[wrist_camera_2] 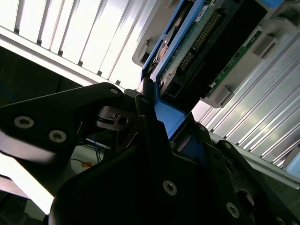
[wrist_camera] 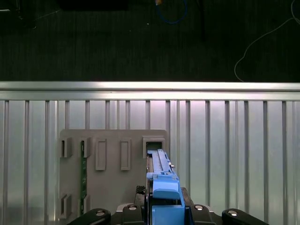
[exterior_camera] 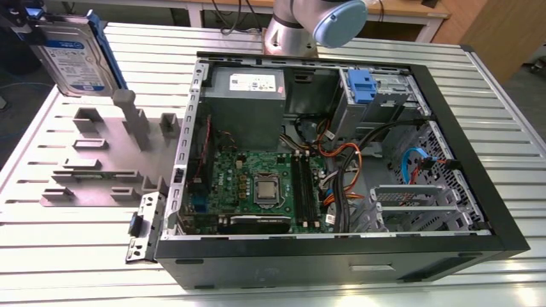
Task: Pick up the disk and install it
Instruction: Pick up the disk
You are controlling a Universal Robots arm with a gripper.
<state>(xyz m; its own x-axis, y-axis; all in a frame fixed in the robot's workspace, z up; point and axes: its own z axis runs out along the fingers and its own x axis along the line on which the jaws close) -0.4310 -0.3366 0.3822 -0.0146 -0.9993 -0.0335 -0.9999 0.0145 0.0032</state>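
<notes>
A big silver metal table (exterior_camera: 503,96) with long grooves takes up most of the room, and bright light shines on its strips. Behind it stands a wooden desk (exterior_camera: 401,9) with white legs, and a brown wooden cupboard (exterior_camera: 499,38) is at the exterior view's right. The floor (wrist_camera: 93,42) past the table's edge is dark, with a blue cable (wrist_camera: 172,21) lying on it.

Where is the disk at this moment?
In the exterior view the disk stands upright at the far left. The hand grips it just above the grey holder block, outside the open computer case.
</notes>
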